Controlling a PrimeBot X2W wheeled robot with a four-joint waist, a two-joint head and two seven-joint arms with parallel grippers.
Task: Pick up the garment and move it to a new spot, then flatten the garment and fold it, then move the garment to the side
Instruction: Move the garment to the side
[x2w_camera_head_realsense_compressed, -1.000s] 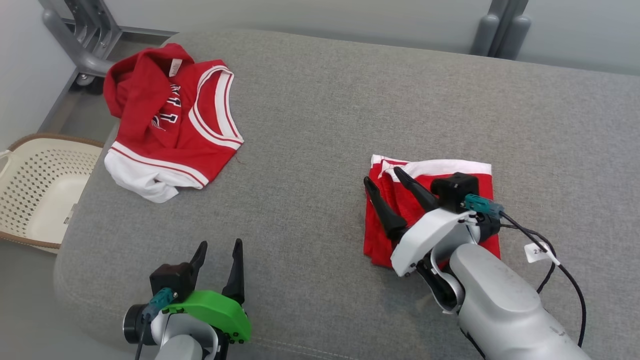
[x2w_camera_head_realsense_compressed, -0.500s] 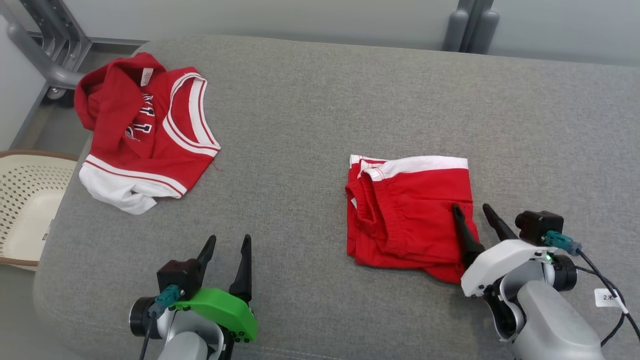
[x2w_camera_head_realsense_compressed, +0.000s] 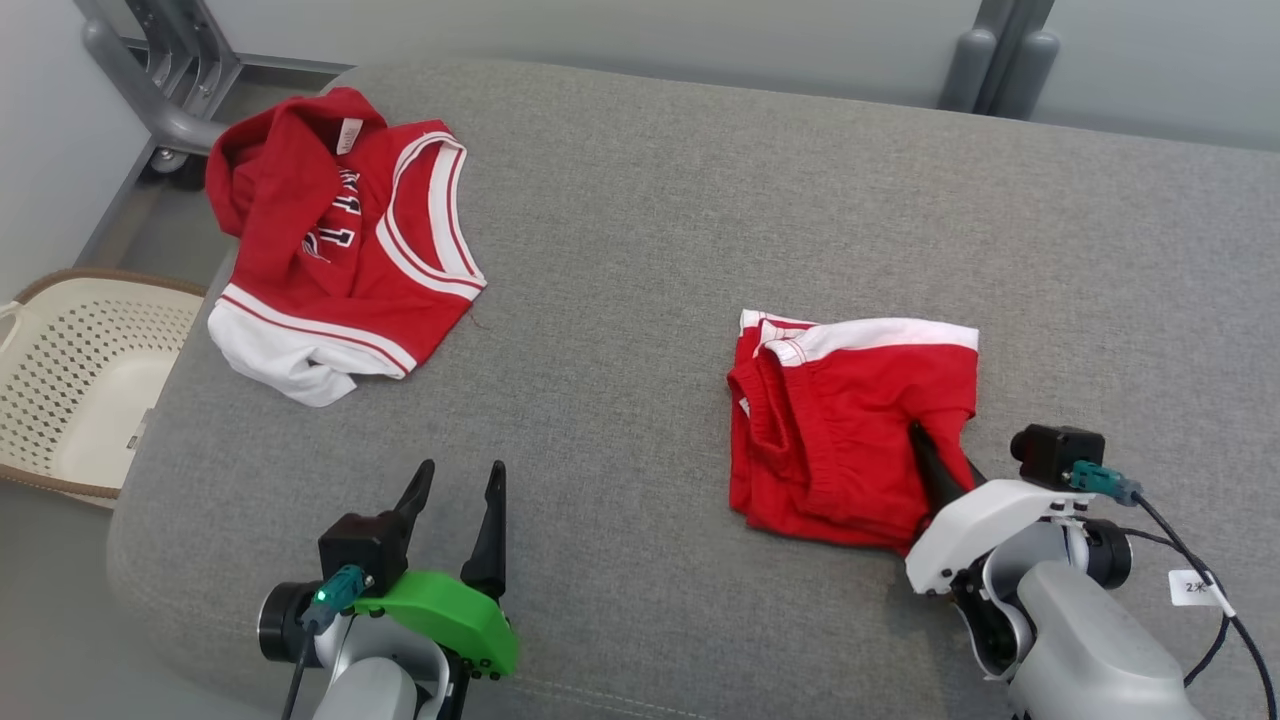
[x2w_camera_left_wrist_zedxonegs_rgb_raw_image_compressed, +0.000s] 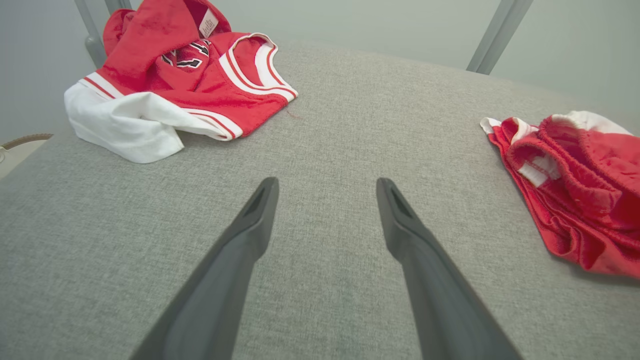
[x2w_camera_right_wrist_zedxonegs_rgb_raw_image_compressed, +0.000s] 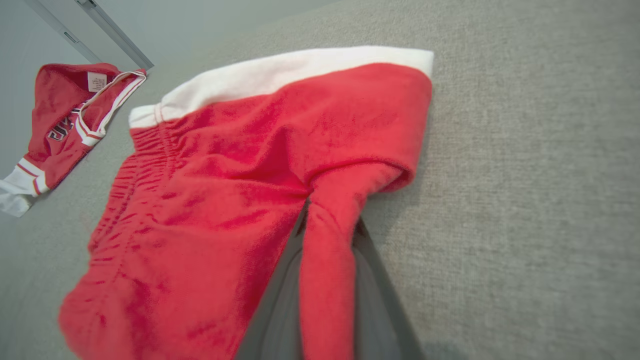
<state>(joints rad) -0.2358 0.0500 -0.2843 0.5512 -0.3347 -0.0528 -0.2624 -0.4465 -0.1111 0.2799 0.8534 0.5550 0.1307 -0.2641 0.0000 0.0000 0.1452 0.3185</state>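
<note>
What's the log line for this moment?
stage: grasp | right gripper: shut on folded red shorts, near-right corner pinched | left gripper: open, over grey cushion | red jersey: crumpled, far left

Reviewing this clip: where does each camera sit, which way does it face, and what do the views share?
Head view: on the head, looking forward and down at the cushion; left claw lower left, right claw lower right.
Left wrist view: on the left wrist, looking along its open fingers across the cushion toward the jersey.
Right wrist view: on the right wrist, looking along its shut claw, which pinches the shorts.
Shared: all three show jersey and shorts.
</note>
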